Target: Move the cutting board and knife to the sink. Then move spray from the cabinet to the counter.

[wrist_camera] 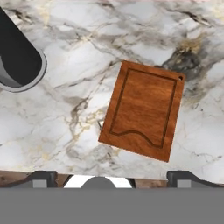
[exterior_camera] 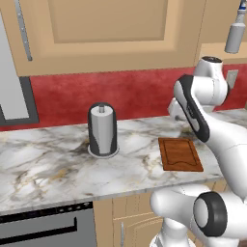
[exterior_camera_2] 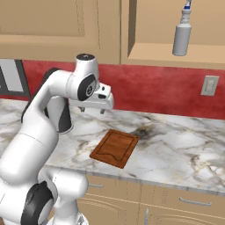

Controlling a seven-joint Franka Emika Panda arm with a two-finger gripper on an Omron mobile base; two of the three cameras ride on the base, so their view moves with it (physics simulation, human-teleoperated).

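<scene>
While the arm bends forward, its gripper (exterior_camera_2: 92,110) hangs spread wide above the cutting board (wrist_camera: 143,110).

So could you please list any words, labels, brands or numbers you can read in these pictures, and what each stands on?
None: no readable text shows anywhere.
The spray bears no legible label.
The cutting board shows plain wood with a groove.
The grey cylinder is unmarked.
The wall outlet is blank.

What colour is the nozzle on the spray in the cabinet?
Blue, above a white neck, on the grey spray; the right base view shows it best.
</scene>
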